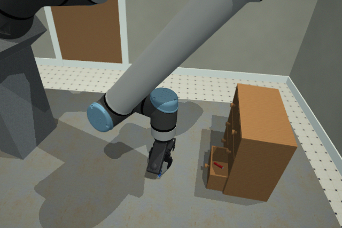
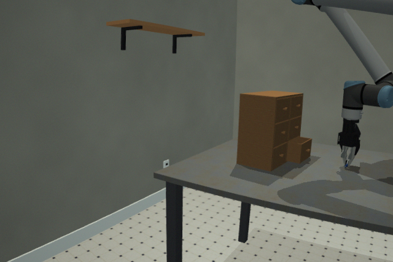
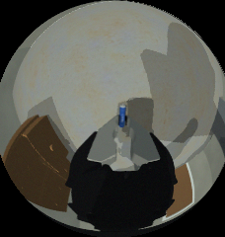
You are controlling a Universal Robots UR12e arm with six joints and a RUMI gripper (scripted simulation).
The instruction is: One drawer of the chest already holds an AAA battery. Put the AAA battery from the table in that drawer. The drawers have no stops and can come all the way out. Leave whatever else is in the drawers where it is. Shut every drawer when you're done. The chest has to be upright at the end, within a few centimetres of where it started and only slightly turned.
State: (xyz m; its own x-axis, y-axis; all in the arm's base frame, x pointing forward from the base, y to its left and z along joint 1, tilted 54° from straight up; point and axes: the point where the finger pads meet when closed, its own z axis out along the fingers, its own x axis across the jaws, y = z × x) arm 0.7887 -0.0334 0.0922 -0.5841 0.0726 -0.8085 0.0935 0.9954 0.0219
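Observation:
A small blue AAA battery (image 1: 159, 175) is between my fingertips at the table top, left of the chest; in the wrist view it (image 3: 122, 115) sticks out past the tips. My gripper (image 1: 160, 172) points straight down and is shut on it; it also shows in the exterior view (image 2: 346, 164) and the wrist view (image 3: 123, 124). The wooden chest (image 1: 259, 140) stands upright at the right. Its bottom drawer (image 1: 218, 168) on the near side is pulled out and holds a red AAA battery (image 1: 218, 165). The other drawers are shut.
The open drawer (image 2: 299, 149) juts out from the chest (image 2: 269, 129) toward my gripper. The table edge runs along the front in the exterior view. The arm's dark pedestal (image 1: 19, 95) stands at the left.

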